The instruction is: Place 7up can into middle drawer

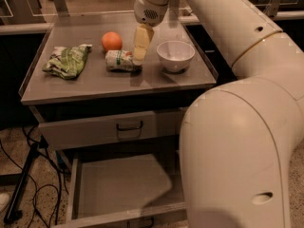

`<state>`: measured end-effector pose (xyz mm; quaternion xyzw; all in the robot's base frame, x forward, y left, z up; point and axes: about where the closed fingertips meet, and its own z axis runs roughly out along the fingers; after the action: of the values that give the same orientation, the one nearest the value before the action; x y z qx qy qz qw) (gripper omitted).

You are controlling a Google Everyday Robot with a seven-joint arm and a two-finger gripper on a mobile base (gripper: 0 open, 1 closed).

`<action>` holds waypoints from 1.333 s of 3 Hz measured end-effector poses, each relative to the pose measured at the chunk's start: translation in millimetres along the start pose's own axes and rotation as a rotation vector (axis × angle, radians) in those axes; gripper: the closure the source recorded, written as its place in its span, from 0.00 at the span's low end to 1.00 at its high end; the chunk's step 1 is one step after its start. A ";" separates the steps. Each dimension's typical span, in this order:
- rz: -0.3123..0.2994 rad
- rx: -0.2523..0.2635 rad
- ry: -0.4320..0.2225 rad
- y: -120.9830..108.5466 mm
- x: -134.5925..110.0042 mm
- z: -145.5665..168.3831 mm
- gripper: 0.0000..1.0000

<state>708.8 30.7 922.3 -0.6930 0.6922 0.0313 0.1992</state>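
Note:
The 7up can (pixel 119 60) lies on its side on the grey cabinet top (pixel 95 87), just in front of the orange. My gripper (pixel 140 51) hangs down from above at the can's right end, its pale fingers (pixel 141 41) close to or touching it. The middle drawer (pixel 121 186) is pulled open below, its flat grey floor bare; my arm covers its right part.
An orange (pixel 111 41) sits behind the can. A green-and-white snack bag (pixel 66 60) lies at the left. A white bowl (pixel 175 55) stands right of the gripper. The shut top drawer (pixel 128 126) has a black loop handle. Cables (pixel 28 184) lie on the floor at the left.

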 end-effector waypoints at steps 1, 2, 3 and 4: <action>-0.025 -0.015 -0.018 -20.4 -26.4 21.0 0.00; -0.031 -0.008 -0.028 -23.8 -31.2 26.4 0.00; -0.042 -0.018 -0.028 -22.3 -34.5 31.9 0.00; -0.035 -0.099 -0.028 -13.5 -40.7 76.6 0.00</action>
<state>738.0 93.2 868.1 -0.7135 0.6746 0.0717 0.1750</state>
